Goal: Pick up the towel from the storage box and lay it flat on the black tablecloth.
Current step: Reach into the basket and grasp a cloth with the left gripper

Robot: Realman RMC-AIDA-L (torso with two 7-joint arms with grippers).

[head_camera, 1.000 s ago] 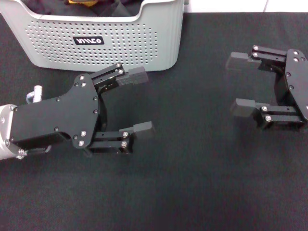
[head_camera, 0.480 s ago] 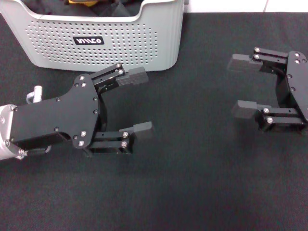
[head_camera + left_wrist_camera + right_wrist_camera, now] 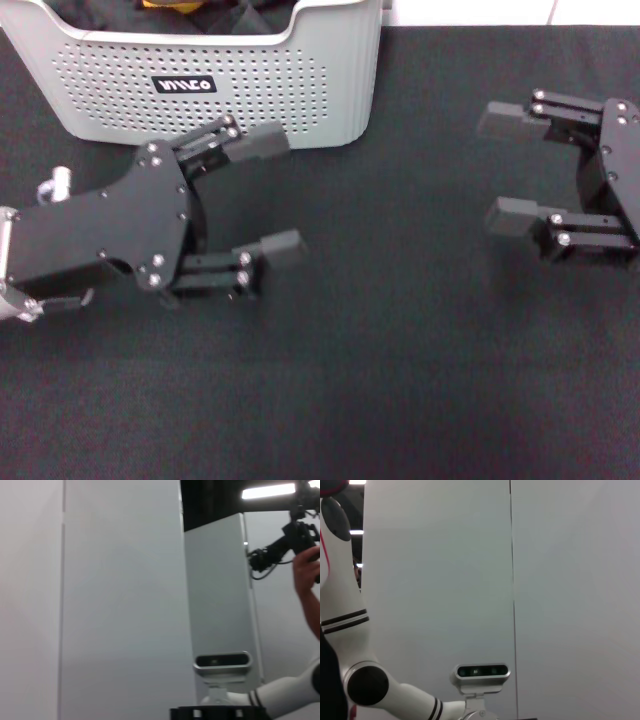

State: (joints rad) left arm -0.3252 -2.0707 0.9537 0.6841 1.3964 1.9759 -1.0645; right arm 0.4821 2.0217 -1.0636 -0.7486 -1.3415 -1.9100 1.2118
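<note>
Now | left gripper spread, before storage box | right gripper spread, well apart

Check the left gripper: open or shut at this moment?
Open. In the head view the left gripper has its two fingers spread wide with bare black tablecloth between them, holding nothing, just in front of the storage box.
</note>
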